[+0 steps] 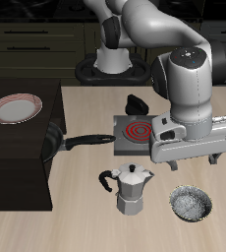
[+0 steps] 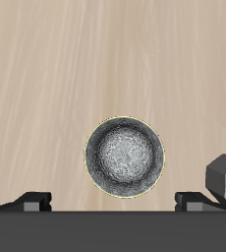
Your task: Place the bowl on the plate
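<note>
1. Bowl [image 1: 190, 204] position: on the table near its front edge, beside the moka pot [image 1: 132, 188], well apart from the plate [image 1: 15, 109].
2. Gripper [image 2: 113, 202] position: above the bowl, which lies just off its centre line.
3. Fingers [image 2: 30, 200]: spread wide, holding nothing.

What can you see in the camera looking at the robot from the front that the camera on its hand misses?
Only the exterior view shows the plate on the dark counter, the frying pan, the stove burner, the small black wedge and the robot arm. Only the wrist view shows the end effector fingertips from close up, spread wide with nothing between them. Both show the bowl, the moka pot and the wooden table.
</note>
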